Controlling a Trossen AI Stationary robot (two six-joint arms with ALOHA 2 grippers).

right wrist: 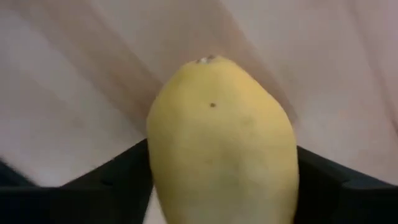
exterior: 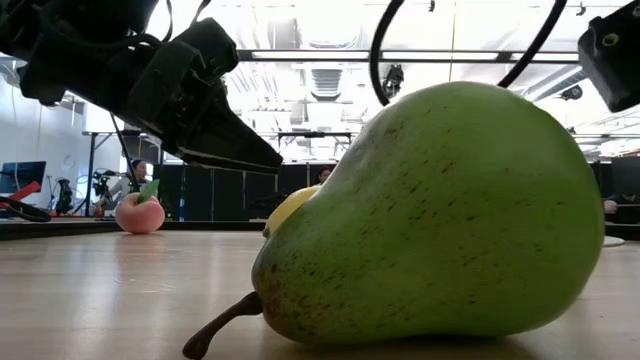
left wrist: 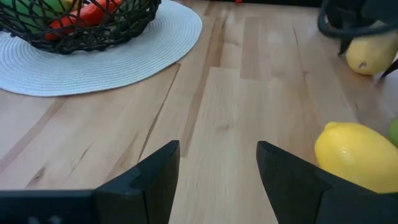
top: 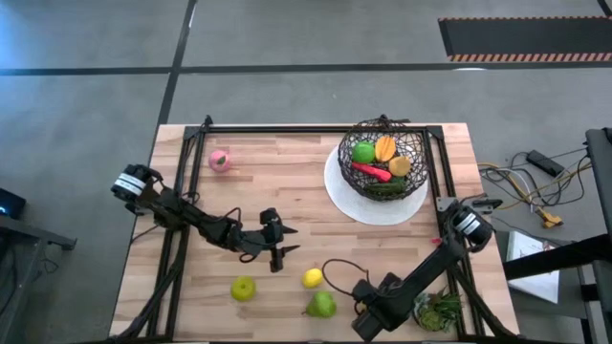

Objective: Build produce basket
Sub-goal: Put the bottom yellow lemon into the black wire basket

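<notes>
High view: basket [top: 382, 158] sits at 1 o'clock on the counter [top: 287, 201], on a white plate [top: 337, 196], already part-filled with produce. Loose fruit is at 6 o'clock: apple [top: 243, 288], lemon [top: 313, 278] and pear [top: 320, 304]. Peach [top: 220, 161] is off at 10 o'clock.

Right pincer [top: 366, 298] is low at 5–6 o'clock, just beside the pear. A potato fills the right wrist view, right at that pincer. Can't tell whether it's pinched or loose.

Left pincer [left wrist: 217, 146] is mid-counter, spread with nothing in it. The lemon is near it at 4 o'clock.

Risks as I see them:
- The potato is smooth and rounded. A shallow or off-centre hold could squirt it out on lift, and it would roll toward the 6 o'clock edge.
- The pear is so close that any sideways sweep by the right arm could bump it. It lies on its side, so it would likely spin or roll, possibly off the counter.
- The black cable loop [top: 337, 272] hangs near the lemon and pear. It could drag either one when the arm swings toward 1 o'clock.
- The basket is open wire and only rests on the plate. Coming in low, the pincer could clip the rim and shove or tip it. Dropping from too high, the fruit could bounce off the pile inside.
- The two arms work close together around 6 o'clock, so going for the lemon now risks them clashing.
</notes>
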